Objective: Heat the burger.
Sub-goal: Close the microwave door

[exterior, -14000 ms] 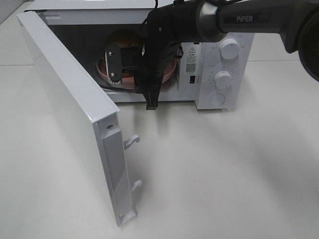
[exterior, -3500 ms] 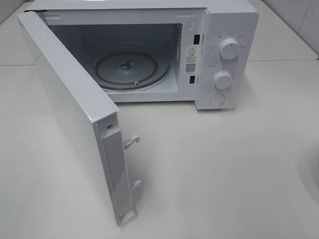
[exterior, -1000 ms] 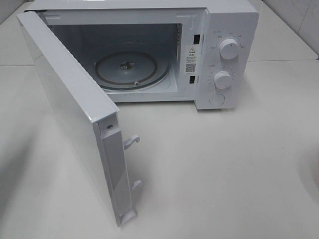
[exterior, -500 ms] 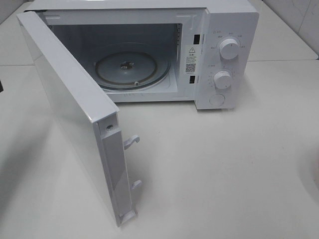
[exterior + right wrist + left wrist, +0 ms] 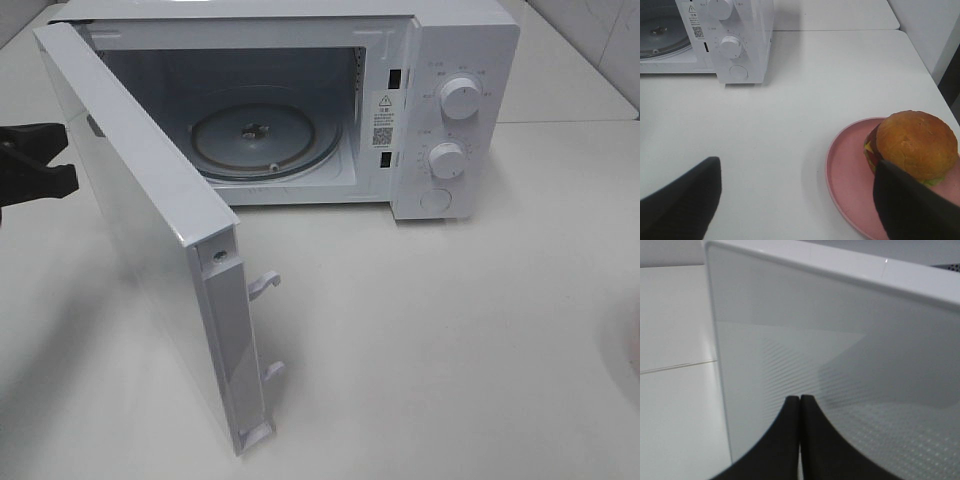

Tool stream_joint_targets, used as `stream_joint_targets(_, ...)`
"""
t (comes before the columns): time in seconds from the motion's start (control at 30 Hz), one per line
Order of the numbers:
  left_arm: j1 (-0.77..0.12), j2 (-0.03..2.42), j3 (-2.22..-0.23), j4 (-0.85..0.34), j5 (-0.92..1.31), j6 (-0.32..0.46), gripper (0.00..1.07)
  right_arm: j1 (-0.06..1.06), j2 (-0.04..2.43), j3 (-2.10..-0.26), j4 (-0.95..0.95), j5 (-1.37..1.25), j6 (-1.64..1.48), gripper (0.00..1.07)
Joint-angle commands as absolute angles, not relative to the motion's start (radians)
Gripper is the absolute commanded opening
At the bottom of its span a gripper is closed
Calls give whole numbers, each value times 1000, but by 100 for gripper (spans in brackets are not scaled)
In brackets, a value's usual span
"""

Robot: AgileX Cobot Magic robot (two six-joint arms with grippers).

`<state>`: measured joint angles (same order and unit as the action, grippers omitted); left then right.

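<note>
A white table carries a white microwave with its door swung open, and, well apart from it, a pink plate near the table's edge.

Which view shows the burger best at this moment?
The right wrist view: the burger sits whole on the pink plate, bun and layers visible off to the right of the picture. The high view shows at most a pink sliver at its right edge; the left wrist view shows only the microwave door.

A white microwave stands on the pale table, its door swung wide, glass turntable bare inside. Off to the side lies a pink plate.
</note>
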<state>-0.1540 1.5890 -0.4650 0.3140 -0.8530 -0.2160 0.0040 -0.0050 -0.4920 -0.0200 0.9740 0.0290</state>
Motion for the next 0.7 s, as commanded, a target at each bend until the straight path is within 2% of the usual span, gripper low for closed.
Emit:
stream_joint_targets(0.03, -191, 1599, -493, 284, -837, -203, 0, 0, -39, -489, -15, 960, 38, 75)
stream_joint_targets(0.43, -352, 1667, -579, 162, -807, -173, 0, 0, -39, -489, -15, 960, 38, 75)
stream_joint_targets(0.6, -431, 1700, -630, 64, -767, -101, 0, 0, -39, -489, -15, 960, 38, 75)
stream_joint_targets(0.67, -493, 1732, -677, -24, -754, -40, 0, 0, -39, -489, -15, 960, 38, 75)
stream_joint_targets(0.7, -493, 1732, -677, -24, -754, -40, 0, 0, -39, -489, -15, 960, 38, 75)
